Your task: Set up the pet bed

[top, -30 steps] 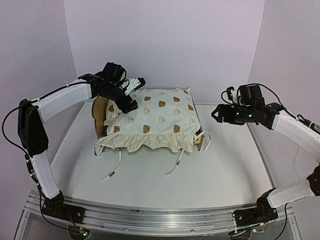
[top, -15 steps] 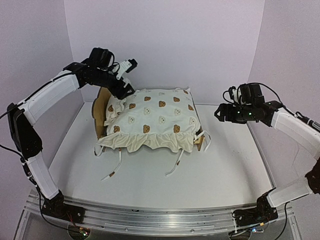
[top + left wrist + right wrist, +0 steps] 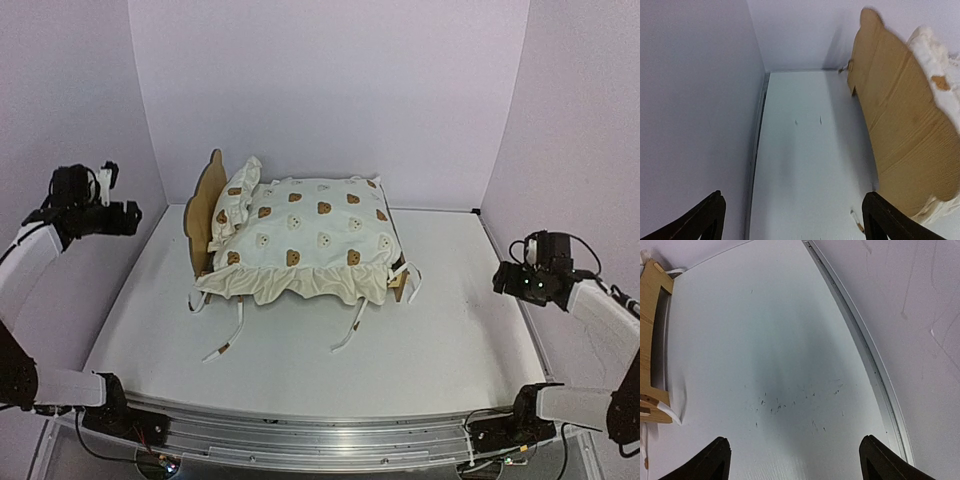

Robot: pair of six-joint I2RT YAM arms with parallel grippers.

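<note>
Left pincer [image 3: 132, 214] and right pincer [image 3: 503, 281] gape empty; pet bed [image 3: 320, 236] runs left-right, headboard [image 3: 205, 200] at left

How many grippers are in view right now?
2. The left gripper hangs open by the left wall, away from the pet bed; the right gripper hangs open above the table near its right edge. None hidden.

a lab test booth — bare lilac walls [image 3: 330, 90], white table [image 3: 450, 330], metal mounting rail [image 3: 320, 432].
</note>
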